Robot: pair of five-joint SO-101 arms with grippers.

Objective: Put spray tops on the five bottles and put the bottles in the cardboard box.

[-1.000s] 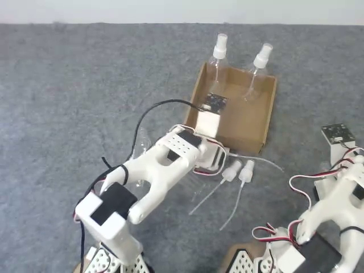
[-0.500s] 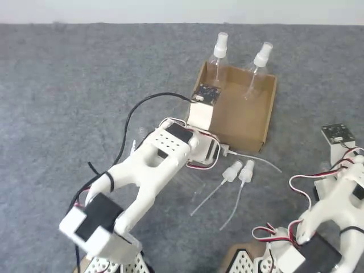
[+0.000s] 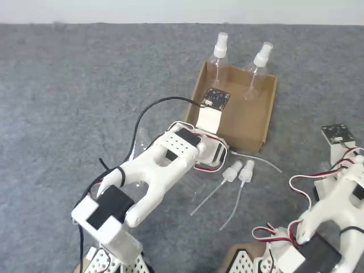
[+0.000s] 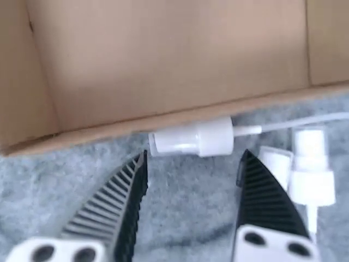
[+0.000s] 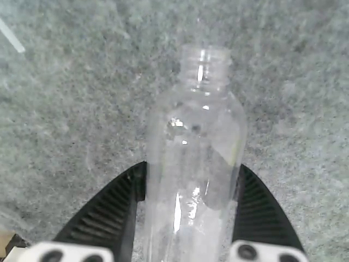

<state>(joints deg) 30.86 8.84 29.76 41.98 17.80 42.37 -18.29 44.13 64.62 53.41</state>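
- my left gripper (image 4: 193, 157) is spread open and grasps nothing; it hangs just short of a spray top (image 4: 191, 139).
- the spray top lies on its side just beside the outer wall of the cardboard box (image 4: 163, 117), ahead of my fingertips.
- its long axis runs from finger to finger, so i judge a wrist turn is needed before closing.
- my right gripper (image 5: 191, 169) is clamped on an uncapped bottle (image 5: 199, 125); the left is nearer.

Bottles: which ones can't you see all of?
High view: one clear bottle lies mostly hidden under the left arm.
Right wrist view: the topless bottle has its base cut off by the picture's edge.
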